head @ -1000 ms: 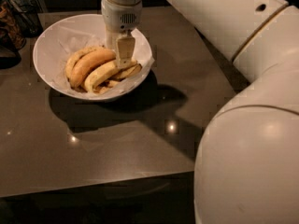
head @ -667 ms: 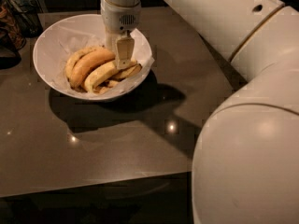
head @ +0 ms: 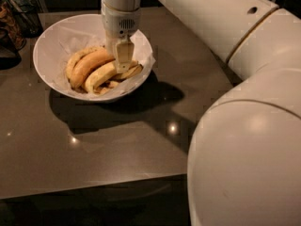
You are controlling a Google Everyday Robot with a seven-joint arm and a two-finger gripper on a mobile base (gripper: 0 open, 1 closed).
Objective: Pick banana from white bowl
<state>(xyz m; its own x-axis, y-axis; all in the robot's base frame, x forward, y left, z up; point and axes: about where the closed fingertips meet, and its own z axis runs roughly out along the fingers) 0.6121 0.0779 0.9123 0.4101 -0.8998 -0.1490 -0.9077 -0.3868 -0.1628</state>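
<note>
The white bowl (head: 51, 44) stands on the far left part of the dark table, lined with crinkled white paper and holding several bananas. The banana (head: 99, 77), long and pale yellow, lies across the bowl's near right side, next to a fatter orange-tan banana (head: 89, 65). My gripper (head: 123, 64) points straight down into the bowl from above. Its tip sits near the pale banana's right end and covers part of it. My wrist hides the contact point.
My large white arm (head: 244, 126) fills the right side and hides that part of the table (head: 117, 145). A dark wire basket (head: 16, 20) stands at the far left edge beside the bowl. The table's front edge runs along the bottom.
</note>
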